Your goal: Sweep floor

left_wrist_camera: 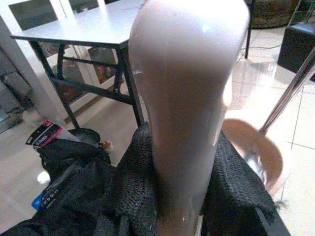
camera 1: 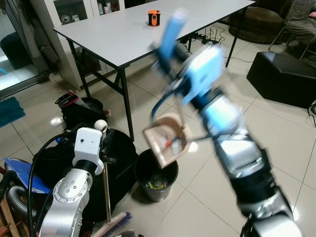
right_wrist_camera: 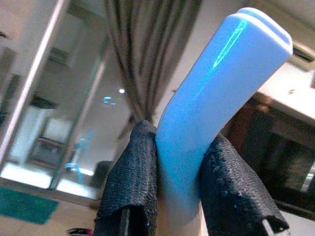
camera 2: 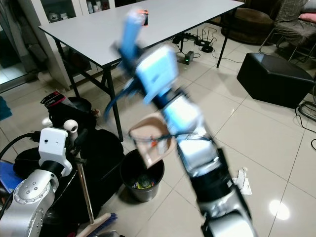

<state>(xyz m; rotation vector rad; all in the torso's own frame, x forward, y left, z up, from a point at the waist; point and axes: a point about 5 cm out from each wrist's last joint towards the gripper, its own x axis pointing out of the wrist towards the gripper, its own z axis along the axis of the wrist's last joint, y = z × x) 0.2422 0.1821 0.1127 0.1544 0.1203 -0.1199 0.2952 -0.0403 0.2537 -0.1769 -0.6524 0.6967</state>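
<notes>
Emptying step: your right gripper (right_wrist_camera: 177, 196) pinches the dustpan handle (right_wrist_camera: 216, 93), pan (camera 1: 165, 140) tilted over the bin (camera 1: 156, 174); left gripper (left_wrist_camera: 182, 196) pinches the broom handle (left_wrist_camera: 189, 98); next, tip steeper, stay centred.
</notes>
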